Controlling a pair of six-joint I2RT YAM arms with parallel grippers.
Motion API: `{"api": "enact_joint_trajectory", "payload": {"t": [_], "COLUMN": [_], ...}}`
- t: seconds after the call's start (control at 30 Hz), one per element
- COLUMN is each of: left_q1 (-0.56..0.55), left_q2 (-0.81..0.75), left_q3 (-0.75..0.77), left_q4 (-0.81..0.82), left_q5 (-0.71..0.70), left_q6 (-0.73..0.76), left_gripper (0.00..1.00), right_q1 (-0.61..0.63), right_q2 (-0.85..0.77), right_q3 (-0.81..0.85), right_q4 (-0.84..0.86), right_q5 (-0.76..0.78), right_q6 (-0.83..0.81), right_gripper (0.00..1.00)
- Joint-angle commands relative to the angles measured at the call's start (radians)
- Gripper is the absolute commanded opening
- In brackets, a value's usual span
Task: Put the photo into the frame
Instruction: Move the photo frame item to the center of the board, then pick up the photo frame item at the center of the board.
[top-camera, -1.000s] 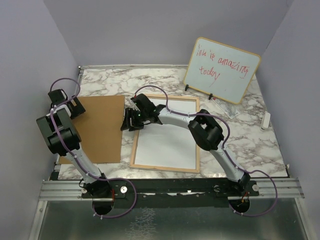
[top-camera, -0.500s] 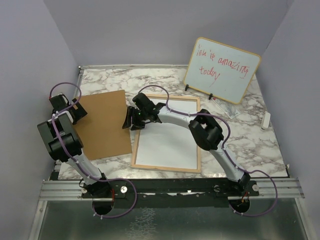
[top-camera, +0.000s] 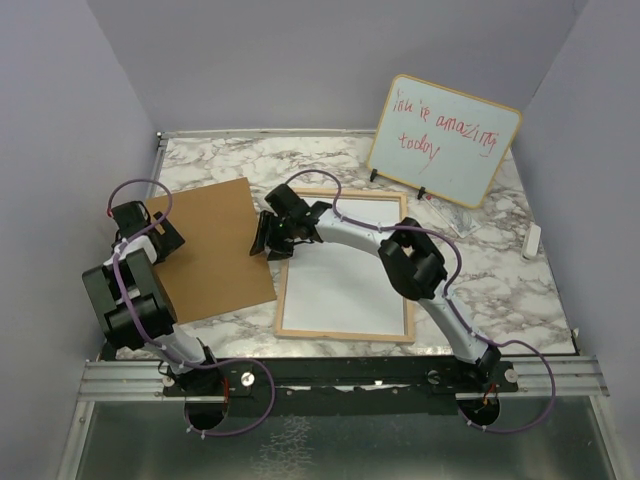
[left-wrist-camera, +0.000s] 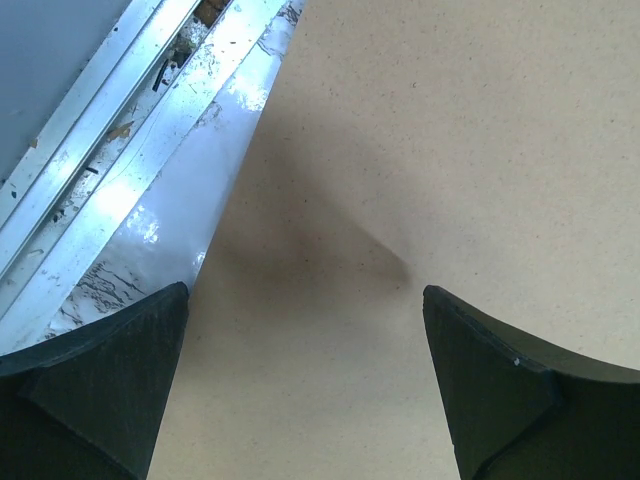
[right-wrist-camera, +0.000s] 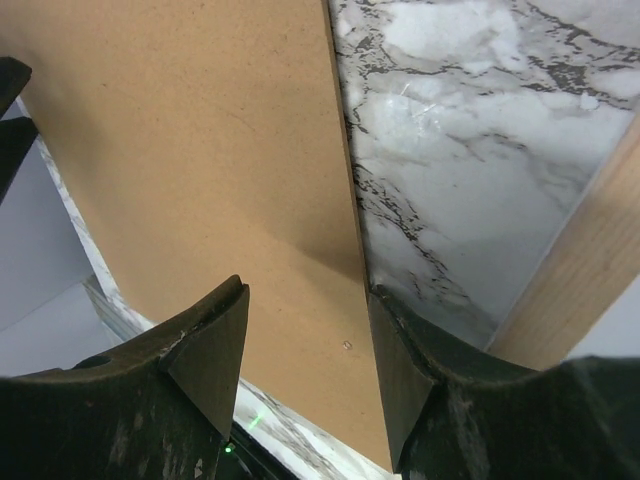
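Observation:
The frame lies flat mid-table, a light wood rim around a white sheet. The photo's dark printed face shows in no view. The plain brown backing board lies askew left of the frame. My left gripper is open at the board's left edge, its fingers spread over the board. My right gripper is open at the board's right edge. In the right wrist view, that edge of the board runs down to my right finger, with the frame's wood rail beside it.
A wood-rimmed whiteboard with red writing stands at the back right. A small white object lies at the far right edge. An aluminium rail borders the marble table on the left.
The backing board has swung round and slid right, towards the frame. My left gripper moved nearer along its edge. The frame shifted slightly right and turned. My right gripper stayed at the board's right edge.

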Motion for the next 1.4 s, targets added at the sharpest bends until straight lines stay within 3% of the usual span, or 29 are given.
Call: {"api": "enact_joint_trajectory", "payload": {"t": [0.0, 0.43, 0.77, 1.23, 1.37], "left_q1": [-0.019, -0.018, -0.018, -0.021, -0.067], "left_q2": [0.021, 0.066, 0.087, -0.007, -0.048], "left_q3": [-0.081, -0.037, -0.018, -0.014, -0.08], "left_q4": [-0.172, -0.209, -0.207, -0.178, -0.158], "left_q5": [0.061, 0.19, 0.27, 0.318, 0.381], "left_q6": [-0.092, -0.095, -0.124, -0.19, -0.203], "left_gripper": [0.99, 0.97, 0.89, 0.82, 0.81], "right_q1": [-0.002, -0.002, -0.003, -0.012, -0.029], "right_q2": [0.065, 0.09, -0.052, -0.25, -0.328], "right_q3": [-0.056, -0.037, -0.045, -0.155, -0.292], "right_q4": [-0.059, 0.04, 0.248, 0.313, 0.32], "right_q5": [0.006, -0.211, -0.332, -0.201, -0.06], "right_q6": [0.011, -0.055, -0.072, -0.012, 0.037], "right_gripper": [0.57, 0.57, 0.57, 0.54, 0.54]}}
